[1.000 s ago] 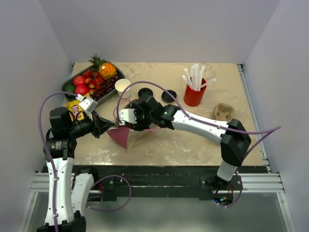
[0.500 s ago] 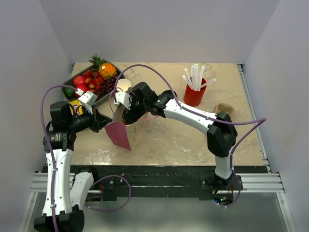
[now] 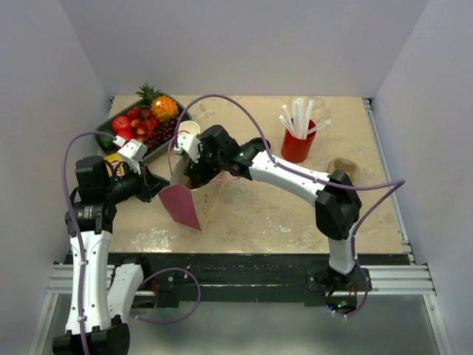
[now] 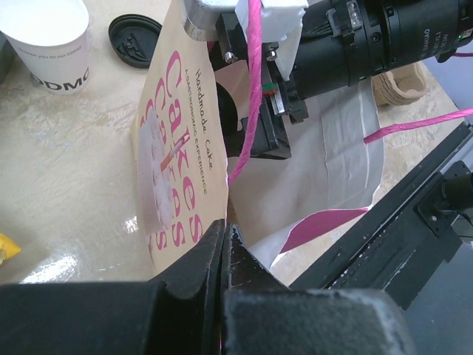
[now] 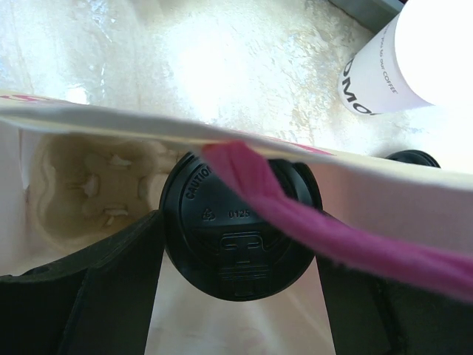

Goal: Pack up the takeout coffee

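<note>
Right end effector (image 5: 238, 244) grasps a lidded cup (image 5: 214, 211) within the bag (image 4: 177, 140), whose rim the left end effector (image 4: 224, 237) clamps. Beyond the right end effector, an unlidded cup (image 5: 414, 59) stands unpacked.

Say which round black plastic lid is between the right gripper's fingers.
The lid at the pink-handled paper bag's mouth; the other lies on the table by the white paper cup.

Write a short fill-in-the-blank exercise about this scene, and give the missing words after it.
The left gripper pinches the edge of a paper ____ printed in pink.
The right gripper closes around a round ____ lid.
The straws stand in a ____ cup.
The open white cup stands beside the ____ tray.
Missing words: bag; black; red; fruit.
</note>
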You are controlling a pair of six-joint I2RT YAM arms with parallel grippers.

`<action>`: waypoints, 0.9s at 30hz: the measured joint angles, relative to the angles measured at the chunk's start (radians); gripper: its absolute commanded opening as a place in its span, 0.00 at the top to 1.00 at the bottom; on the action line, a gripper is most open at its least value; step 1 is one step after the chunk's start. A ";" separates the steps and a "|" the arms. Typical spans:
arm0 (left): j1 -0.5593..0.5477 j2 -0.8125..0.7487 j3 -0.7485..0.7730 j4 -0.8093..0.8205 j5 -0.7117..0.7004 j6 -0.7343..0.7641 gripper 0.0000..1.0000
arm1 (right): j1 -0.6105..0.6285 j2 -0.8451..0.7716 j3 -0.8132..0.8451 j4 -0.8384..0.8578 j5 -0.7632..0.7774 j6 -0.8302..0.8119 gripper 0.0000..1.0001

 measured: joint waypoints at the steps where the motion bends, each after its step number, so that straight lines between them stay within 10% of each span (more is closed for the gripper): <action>1: 0.000 -0.002 0.000 0.000 -0.002 0.000 1.00 | 0.002 0.000 -0.003 0.002 0.005 0.000 1.00; 27: 0.000 -0.024 0.047 -0.059 -0.010 0.138 1.00 | 0.036 -0.124 -0.214 0.115 0.060 -0.087 0.95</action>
